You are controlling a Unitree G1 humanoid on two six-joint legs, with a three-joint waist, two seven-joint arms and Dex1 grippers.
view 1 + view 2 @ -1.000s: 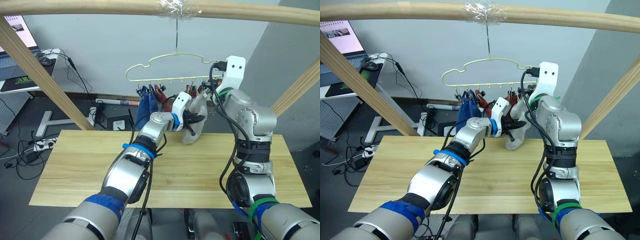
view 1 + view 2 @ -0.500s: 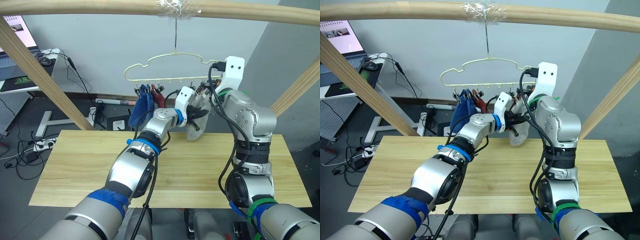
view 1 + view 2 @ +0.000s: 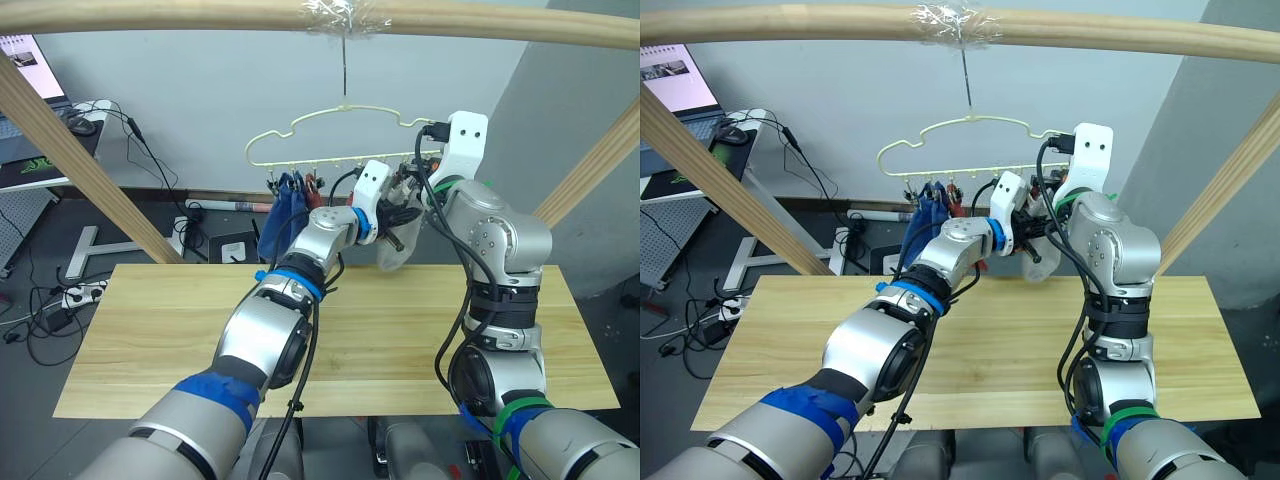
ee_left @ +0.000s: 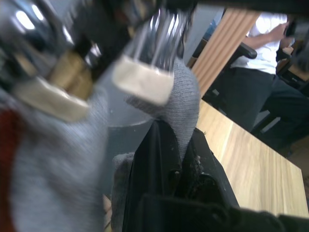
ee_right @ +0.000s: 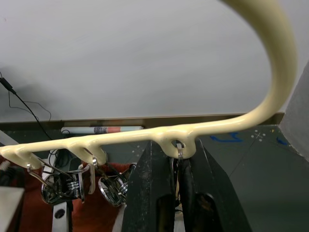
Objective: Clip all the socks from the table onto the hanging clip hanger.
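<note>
The pale yellow clip hanger (image 3: 340,132) hangs by its hook from the top pole. Two blue socks (image 3: 283,215) and rust-red socks (image 3: 318,188) hang from its clips. My left gripper (image 3: 402,213) is shut on a light grey sock (image 3: 393,248), holding its cuff (image 4: 186,101) just under a white-padded clip (image 4: 142,79). Beside it a second grey sock (image 4: 53,164) hangs clipped. My right gripper (image 5: 176,150) is shut on the clip at the hanger's right end, right under the hanger's bar (image 5: 207,126). The table (image 3: 160,330) lies below.
Round wooden frame poles cross overhead (image 3: 200,15) and slant down at the left (image 3: 70,150) and right (image 3: 590,165). A desk with a screen (image 3: 30,150) and floor cables stand beyond the table's left end. A seated person (image 4: 260,43) is off to one side.
My left gripper has moved slightly up with the grey sock, by the clips at the hanger's right end. The right gripper has stayed at the hanger.
</note>
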